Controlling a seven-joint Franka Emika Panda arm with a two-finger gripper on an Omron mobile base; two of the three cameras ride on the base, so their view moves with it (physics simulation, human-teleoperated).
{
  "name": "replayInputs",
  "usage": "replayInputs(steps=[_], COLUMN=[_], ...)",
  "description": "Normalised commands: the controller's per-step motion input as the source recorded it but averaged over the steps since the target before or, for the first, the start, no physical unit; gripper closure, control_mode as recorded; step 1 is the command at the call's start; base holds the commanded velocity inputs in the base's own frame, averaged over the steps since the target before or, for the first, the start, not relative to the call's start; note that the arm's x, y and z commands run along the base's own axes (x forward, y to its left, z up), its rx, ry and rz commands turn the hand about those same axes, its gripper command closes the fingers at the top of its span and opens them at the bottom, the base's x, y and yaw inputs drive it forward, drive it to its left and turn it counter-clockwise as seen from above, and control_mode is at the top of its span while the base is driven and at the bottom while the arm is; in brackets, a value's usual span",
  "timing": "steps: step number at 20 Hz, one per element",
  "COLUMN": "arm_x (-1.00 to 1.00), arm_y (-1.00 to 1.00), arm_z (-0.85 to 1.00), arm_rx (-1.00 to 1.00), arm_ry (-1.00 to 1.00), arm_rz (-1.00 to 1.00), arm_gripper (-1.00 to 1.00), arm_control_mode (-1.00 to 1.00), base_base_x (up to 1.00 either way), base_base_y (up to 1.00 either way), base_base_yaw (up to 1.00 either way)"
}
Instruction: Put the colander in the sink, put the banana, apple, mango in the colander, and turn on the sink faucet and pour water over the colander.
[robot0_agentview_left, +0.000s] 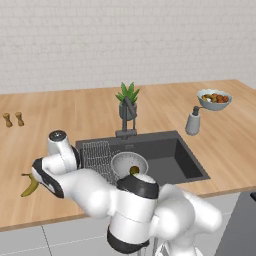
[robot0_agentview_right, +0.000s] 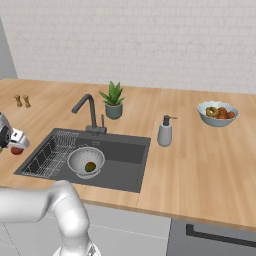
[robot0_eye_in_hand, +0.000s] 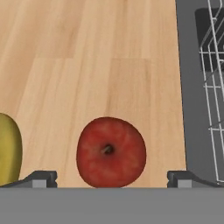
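One wooden bench (robot0_agentview_left: 75, 112) spans all views, and set into it at the centre of both base views is one dark grey sink (robot0_agentview_left: 170, 155). A single wire rack (robot0_agentview_left: 97, 155) lies in the sink's left part. One pale perforated colander (robot0_agentview_right: 86, 161) sits in the basin just right of the rack, with one mango (robot0_agentview_right: 90, 166), green and oval, inside it. One dark sink faucet (robot0_agentview_right: 89, 112) stands at the sink's back edge, with one potted plant (robot0_agentview_right: 113, 101) just beside it. One soap dispenser (robot0_agentview_right: 165, 131) stands right of the sink, and one bowl of mixed fruit (robot0_agentview_right: 218, 113) sits at the right of the frame. Two small shakers (robot0_agentview_left: 13, 119) stand at the far left.

One banana (robot0_agentview_left: 30, 186) lies on the bench at the lower left of the left base view. One red apple (robot0_eye_in_hand: 111, 151) rests on the bench, bottom centre of the hand view, near the sink's rim.

The one gripper (robot0_eye_in_hand: 112, 178) hangs over the apple with its jaws spread wide, one tip either side of the fruit, well apart from it and holding nothing.
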Motion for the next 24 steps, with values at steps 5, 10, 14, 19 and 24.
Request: replayInputs(steps=[5, 10, 14, 19, 24], arm_x=[0.04, 0.01, 0.05, 0.01, 0.00], arm_y=[0.00, 0.00, 0.00, 0.04, 0.00], arm_z=[-0.16, -0.03, -0.24, -0.15, 0.00], arm_rx=[0.00, 0.00, 0.00, 0.00, 0.00], arm_ry=[0.00, 0.00, 0.00, 0.00, 0.00], arm_rz=[0.00, 0.00, 0.00, 0.00, 0.00], arm_gripper=[-1.00, -1.00, -1.00, -1.00, -1.00], arm_control_mode=[-1.00, -1.00, -1.00, -1.00, -1.00], base_base_x=[0.00, 0.00, 0.00, 0.00, 0.00], base_base_y=[0.00, 0.00, 0.00, 0.00, 0.00], base_base_yaw=[0.00, 0.00, 0.00, 0.00, 0.00])
